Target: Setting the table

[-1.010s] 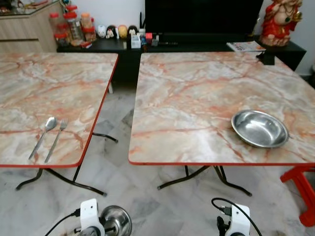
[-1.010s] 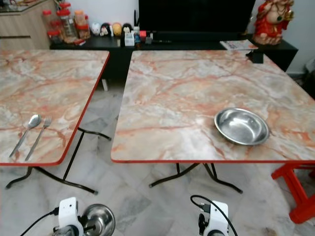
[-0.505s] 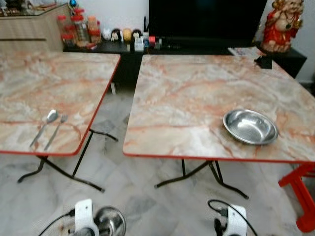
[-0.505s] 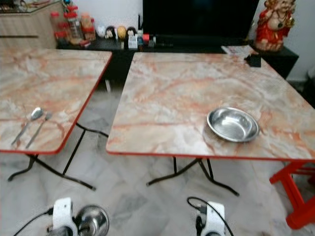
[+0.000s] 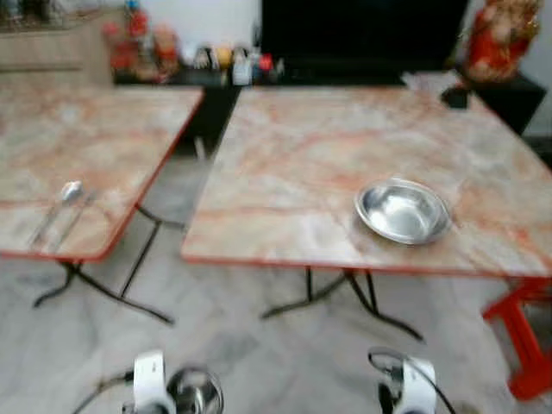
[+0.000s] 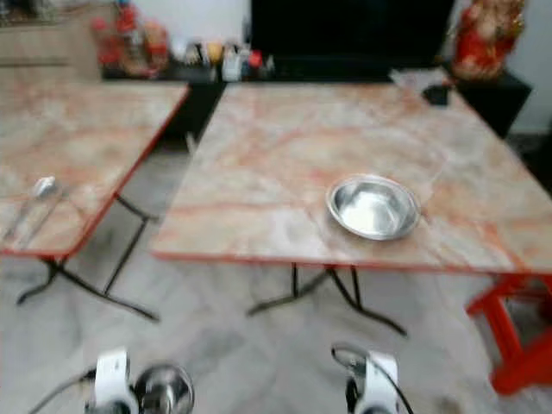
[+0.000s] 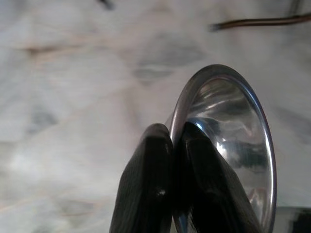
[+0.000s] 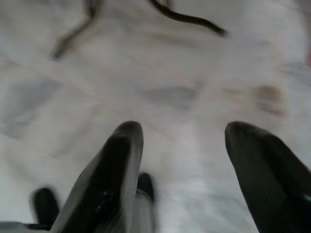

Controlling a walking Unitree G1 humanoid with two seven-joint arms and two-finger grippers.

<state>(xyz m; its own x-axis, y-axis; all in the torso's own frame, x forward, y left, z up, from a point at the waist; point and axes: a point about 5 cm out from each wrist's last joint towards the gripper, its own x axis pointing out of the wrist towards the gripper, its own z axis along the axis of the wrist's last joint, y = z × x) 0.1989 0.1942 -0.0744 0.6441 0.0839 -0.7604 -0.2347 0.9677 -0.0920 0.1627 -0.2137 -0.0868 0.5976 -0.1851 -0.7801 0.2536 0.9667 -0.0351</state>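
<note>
Steel bowl [image 7: 228, 145] hangs low above the marble floor [image 5: 250, 354], its rim clamped between the left gripper's [image 7: 176, 145] fingers. The right gripper's [image 8: 184, 141] fingers stand apart. The camera has shifted, so the second steel bowl [image 5: 403, 211] on the right tabletop [image 5: 345, 155] now sits nearer mid-frame, blurred.

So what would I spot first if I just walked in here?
Probably the shiny steel bowl sitting near the front edge of the right marble table. Next, a second bowl pinched by its rim in the left gripper, held low over the floor. A spoon lies on the left table.
</note>
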